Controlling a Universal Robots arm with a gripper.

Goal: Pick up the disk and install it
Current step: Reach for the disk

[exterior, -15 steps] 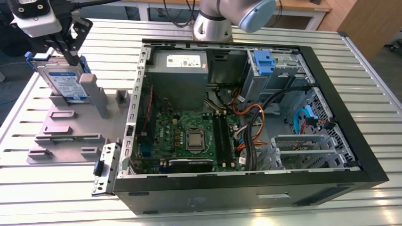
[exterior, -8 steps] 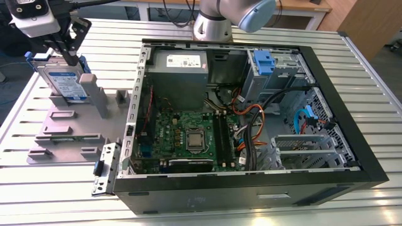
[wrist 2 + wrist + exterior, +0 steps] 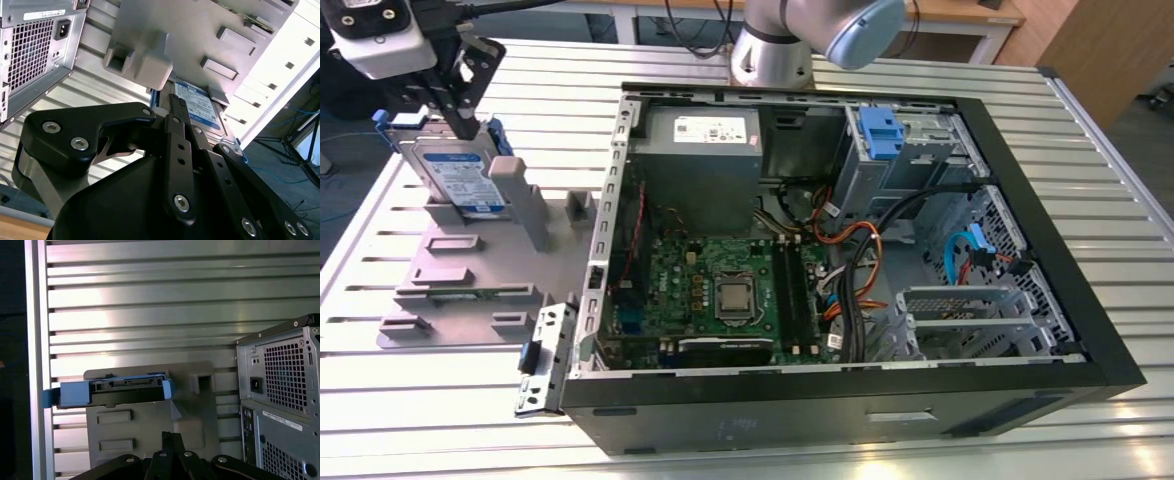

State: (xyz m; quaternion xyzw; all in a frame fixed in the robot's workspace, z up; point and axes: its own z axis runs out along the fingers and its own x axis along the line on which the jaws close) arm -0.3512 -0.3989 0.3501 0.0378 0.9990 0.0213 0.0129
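Note:
The disk (image 3: 454, 175) stands on edge in a slot of the grey fixture plate (image 3: 467, 280), at the exterior view's left. It is a silver drive with a white-and-blue label and a blue side bracket. My gripper (image 3: 460, 125) hangs just over its upper edge. In both wrist views the fingertips look pressed together with nothing between them. In the first wrist view the disk (image 3: 112, 390) shows edge-on beyond the gripper (image 3: 172, 436). In the second wrist view the label of the disk (image 3: 202, 107) shows past the gripper (image 3: 176, 102).
The open computer case (image 3: 1107, 330) lies on the slatted metal table (image 3: 427, 420), with a motherboard, cables, a grey power supply (image 3: 700, 130) and a blue-latched drive bay (image 3: 881, 130). A loose metal bracket (image 3: 540, 350) lies beside the case. The arm's base (image 3: 774, 55) stands behind it.

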